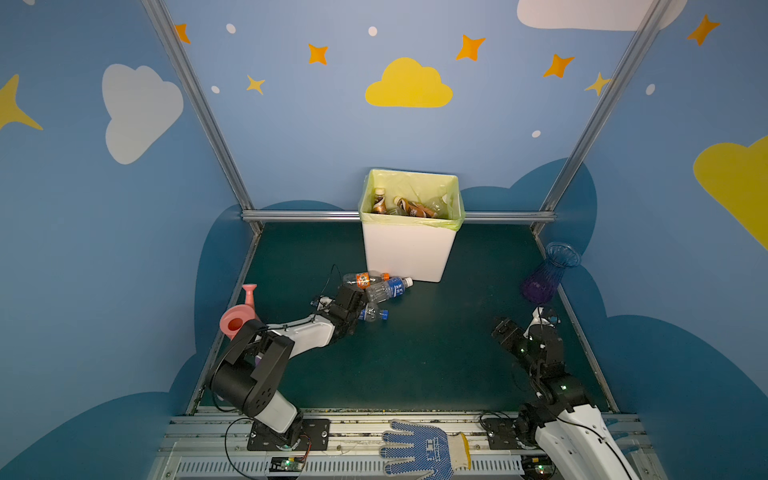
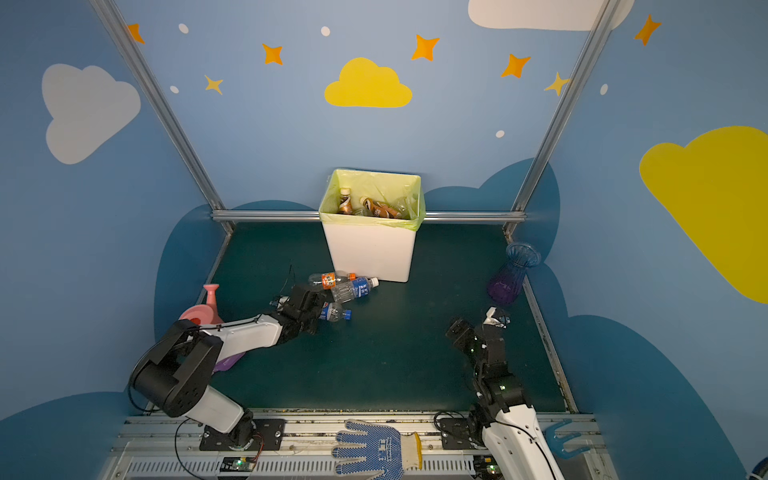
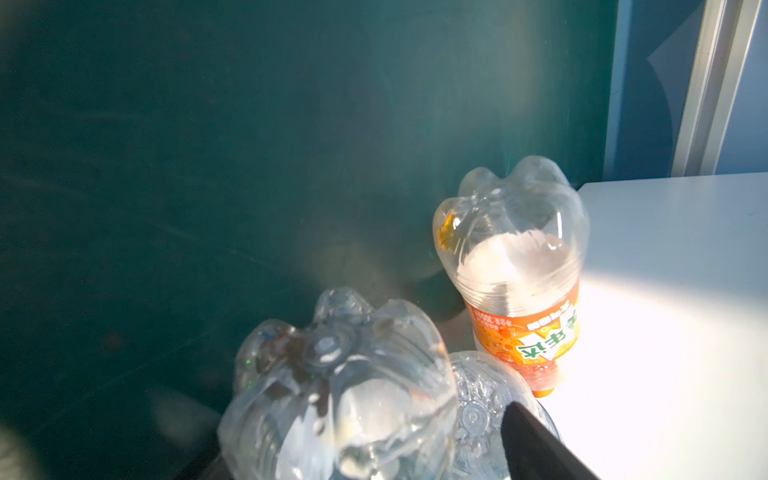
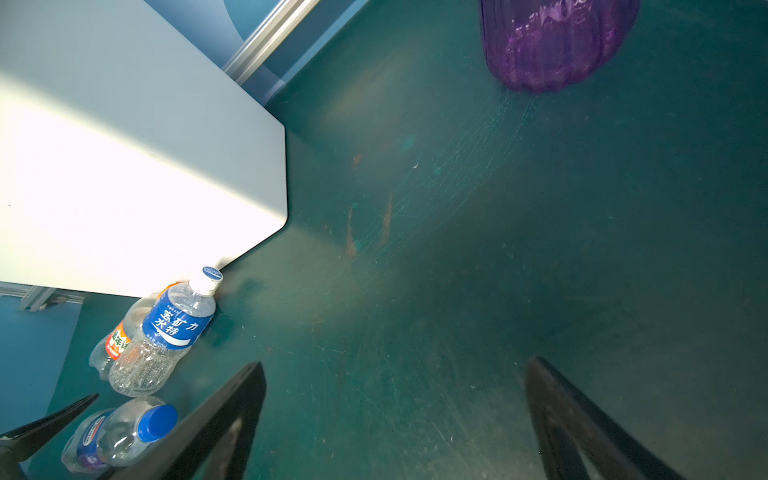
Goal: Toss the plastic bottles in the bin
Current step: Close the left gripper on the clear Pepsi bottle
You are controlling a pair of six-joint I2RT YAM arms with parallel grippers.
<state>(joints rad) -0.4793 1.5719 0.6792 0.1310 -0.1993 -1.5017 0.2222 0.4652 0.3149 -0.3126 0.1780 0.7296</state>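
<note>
Three plastic bottles lie on the green mat at the bin's near left corner. They are an orange-labelled one (image 1: 365, 279) (image 3: 515, 266), a larger blue-labelled one (image 1: 388, 289) (image 4: 166, 332), and a small blue-capped one (image 1: 374, 314) (image 4: 120, 432). My left gripper (image 1: 365, 313) (image 3: 357, 449) is open around the small bottle's base end, and a gap shows beside its one visible finger (image 3: 536, 444). The white bin (image 1: 409, 253) with its yellow-green liner holds several brown bottles (image 1: 415, 205). At the right, my right gripper (image 1: 519, 318) (image 4: 395, 374) hangs open and empty over bare mat.
A blue-purple vase (image 1: 548, 274) (image 4: 552, 41) stands at the mat's right edge. A pink watering can (image 1: 239, 316) sits at the left edge behind my left arm. A blue-dotted glove (image 1: 424, 451) lies on the front rail. Metal frame rails border the mat.
</note>
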